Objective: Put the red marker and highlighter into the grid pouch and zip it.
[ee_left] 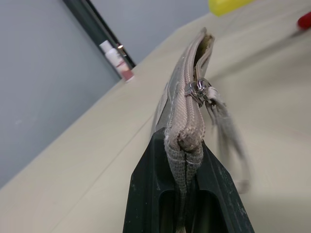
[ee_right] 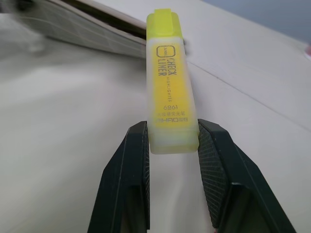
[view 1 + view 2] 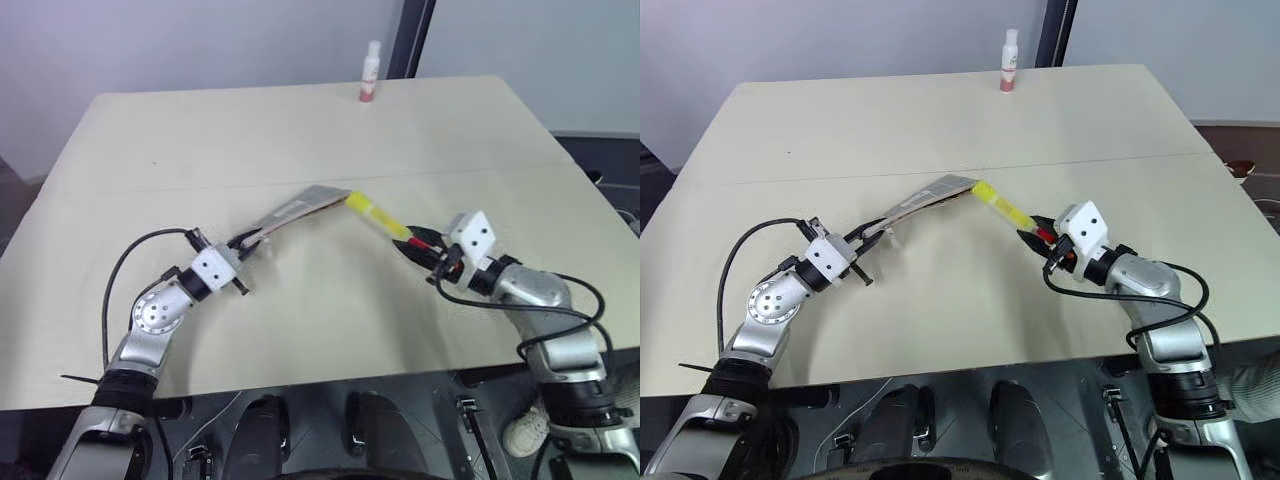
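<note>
At frame centre, your right gripper (image 2: 172, 145) clamps the stubby yellow highlighter (image 2: 171, 92); aim it squarely into the grey grid-lined fabric pouch (image 3: 930, 198), seemingly open, pinched by your left gripper (image 1: 187, 194).

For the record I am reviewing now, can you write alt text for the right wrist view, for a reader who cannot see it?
The right gripper clamps the end of the highlighter, a stubby yellow one with black print, between its two black fingers. The highlighter's far tip points toward the open edge of the grid pouch, above a pale table.

Beige table (image 3: 300, 130), grey wall (image 3: 200, 40)
</note>
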